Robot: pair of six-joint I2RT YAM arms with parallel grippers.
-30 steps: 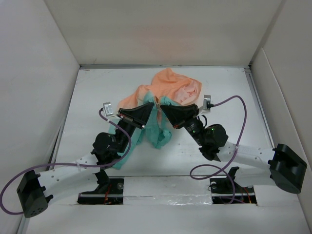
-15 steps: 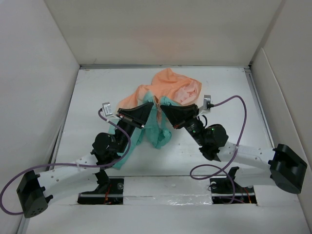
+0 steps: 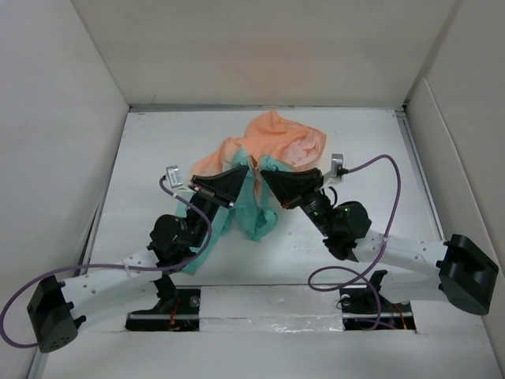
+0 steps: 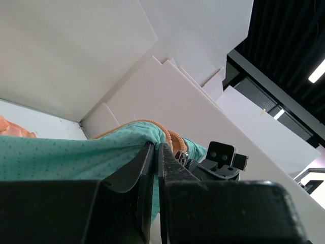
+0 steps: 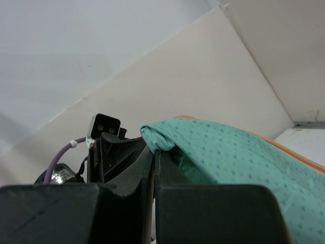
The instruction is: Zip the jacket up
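Note:
The jacket (image 3: 272, 142) lies bunched in the middle of the table, orange at the far side, teal toward me. Both grippers meet above its teal part and hold it lifted. My left gripper (image 3: 241, 170) is shut on a teal fold (image 4: 76, 152) beside the orange zipper (image 4: 170, 138); a metal zipper pull (image 4: 183, 156) shows just past its tips (image 4: 156, 147). My right gripper (image 3: 263, 173) is shut on a teal edge (image 5: 167, 137) at its tips (image 5: 154, 151), with orange zipper tape (image 5: 294, 155) running along the fabric. Teal cloth (image 3: 256, 217) hangs between the arms.
White walls enclose the table (image 3: 158, 150) on three sides. The arm bases (image 3: 173, 300) sit at the near edge, with purple cables (image 3: 379, 170) looping beside each arm.
The right arm has shifted very slightly to the right. The jacket and the left arm look unchanged.

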